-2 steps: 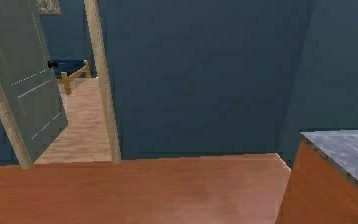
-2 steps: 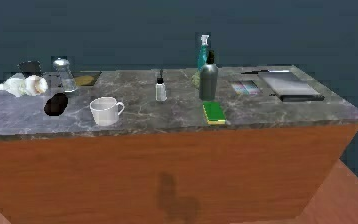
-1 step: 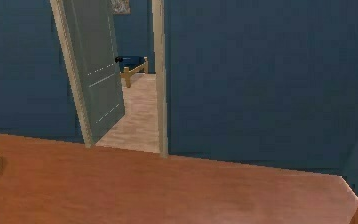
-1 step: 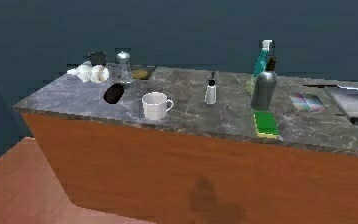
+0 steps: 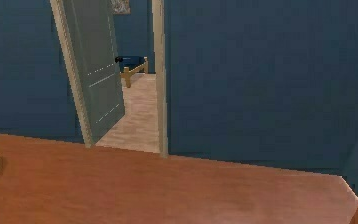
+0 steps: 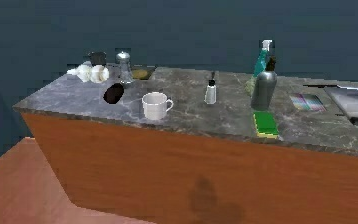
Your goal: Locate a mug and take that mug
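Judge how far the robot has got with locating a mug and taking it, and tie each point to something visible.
Done: locating looks finished; a white mug stands upright on the grey countertop in the arm side view. In hand: the robot seems lined up alongside, the mug near that view's middle. Left: the taking; the mug rests on the countertop, not lifted.

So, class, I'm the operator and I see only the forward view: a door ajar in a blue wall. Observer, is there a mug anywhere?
Observer: Yes. In the arm side view a white mug stands upright on a grey counter.
Operator: Anything crowding it?
Observer: A dark thing lies to its left, apart from it.
Operator: And on the other side?
Observer: A small shaker stands to its right, also apart.
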Robot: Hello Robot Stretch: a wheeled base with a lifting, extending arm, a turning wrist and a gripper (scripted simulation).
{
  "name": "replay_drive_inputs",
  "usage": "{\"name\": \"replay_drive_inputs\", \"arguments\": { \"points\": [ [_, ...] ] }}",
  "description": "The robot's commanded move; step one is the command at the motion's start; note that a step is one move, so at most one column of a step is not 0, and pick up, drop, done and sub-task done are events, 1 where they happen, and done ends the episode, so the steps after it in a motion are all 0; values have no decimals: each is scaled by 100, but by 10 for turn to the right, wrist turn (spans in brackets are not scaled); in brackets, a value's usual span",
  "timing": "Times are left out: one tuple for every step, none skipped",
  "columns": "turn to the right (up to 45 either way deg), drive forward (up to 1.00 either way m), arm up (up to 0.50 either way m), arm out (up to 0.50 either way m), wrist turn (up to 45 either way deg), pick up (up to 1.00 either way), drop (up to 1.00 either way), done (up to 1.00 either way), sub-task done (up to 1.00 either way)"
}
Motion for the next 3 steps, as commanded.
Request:
{"name": "replay_drive_inputs", "arguments": {
  "points": [
    [0, 0, 38, 0, 0, 0, 0, 0, 0],
    [0, 0, 0, 38, 0, 0, 0, 0, 0],
    [0, 0, 0, 0, 450, 0, 0, 0, 0]
  ]
}}
